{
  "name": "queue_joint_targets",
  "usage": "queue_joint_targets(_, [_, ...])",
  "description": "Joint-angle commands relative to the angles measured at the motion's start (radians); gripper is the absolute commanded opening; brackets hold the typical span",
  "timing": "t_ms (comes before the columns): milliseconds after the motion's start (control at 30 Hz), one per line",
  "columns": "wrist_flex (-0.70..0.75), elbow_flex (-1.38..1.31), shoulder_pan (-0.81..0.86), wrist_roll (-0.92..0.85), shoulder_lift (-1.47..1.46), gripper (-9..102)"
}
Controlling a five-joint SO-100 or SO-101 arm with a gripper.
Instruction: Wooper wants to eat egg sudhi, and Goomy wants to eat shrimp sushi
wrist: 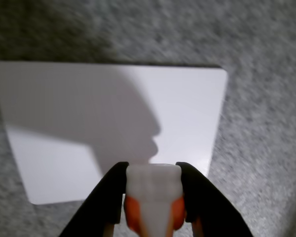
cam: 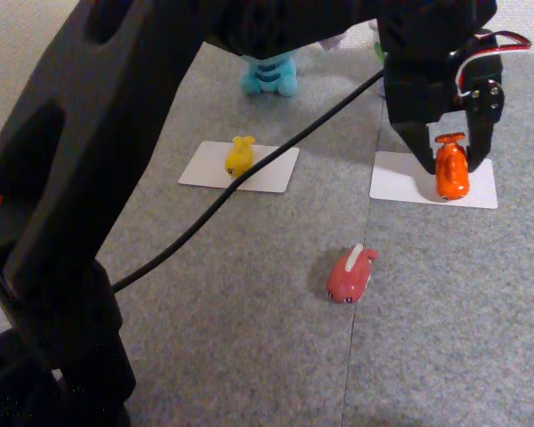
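Cards of flat white material with rounded corners lie on the grey carpeted floor, one on the left (cam: pixel 238 166) and one on the right (cam: pixel 400 182) in the other view. The egg sudhi (cam: pixel 240 155), a tiny glossy yellow fish shape, sits on the left card. The shrimp sushi (cam: pixel 451 166), bright orange and smooth with a forked tail, stands over the right card, clamped between the two black fingers of the end effector (cam: pixel 449 163).

The black arm (cam: pixel 89 169) sweeps from the lower left across the top of the other view and drops its end effector down over the right card; a black cable (cam: pixel 249 173) trails below it.

In the wrist view the fingers (wrist: pixel 200 197) press both sides of the toy's white base and orange body (wrist: pixel 153 197), with the card (wrist: pixel 187 108) and the end effector's shadow behind.

Wooper (cam: pixel 269 73), a light-blue plush with dark belly stripes, sits beyond the left card, its top hidden by the arm. A pink-red toy (cam: pixel 351 274) with a white fin lies on the carpet (cam: pixel 445 338) nearer the camera, between the cards and apart from both.
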Motion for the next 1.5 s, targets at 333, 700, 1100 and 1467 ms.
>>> queue_joint_targets(333, [-0.015,-0.060,-0.017,0.008,0.006,15])
queue_joint_targets(700, [-0.038,-0.061,-0.043,0.091,0.066,30])
queue_joint_targets(1100, [0.270,-0.060,-0.138,0.186,0.489,31])
queue_joint_targets(1467, [0.520,-0.041,-0.307,0.342,0.759,30])
